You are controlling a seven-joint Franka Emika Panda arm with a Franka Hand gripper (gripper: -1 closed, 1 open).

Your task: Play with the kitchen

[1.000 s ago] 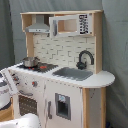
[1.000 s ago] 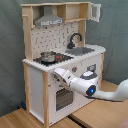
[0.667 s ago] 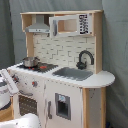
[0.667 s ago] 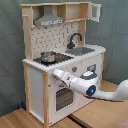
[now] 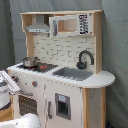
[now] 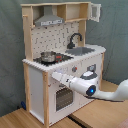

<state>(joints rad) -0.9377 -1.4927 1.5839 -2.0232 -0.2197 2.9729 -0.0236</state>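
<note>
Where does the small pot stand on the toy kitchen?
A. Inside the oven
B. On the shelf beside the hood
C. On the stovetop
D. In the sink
C. In both exterior views the pot sits on the dark stovetop, apart from the sink with its black faucet.

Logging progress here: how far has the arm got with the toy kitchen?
Nothing looks changed yet: the pot sits on the stovetop and the oven door is closed. In hand: the gripper reaches the kitchen's front near the knobs. Actual play is under way.
</note>
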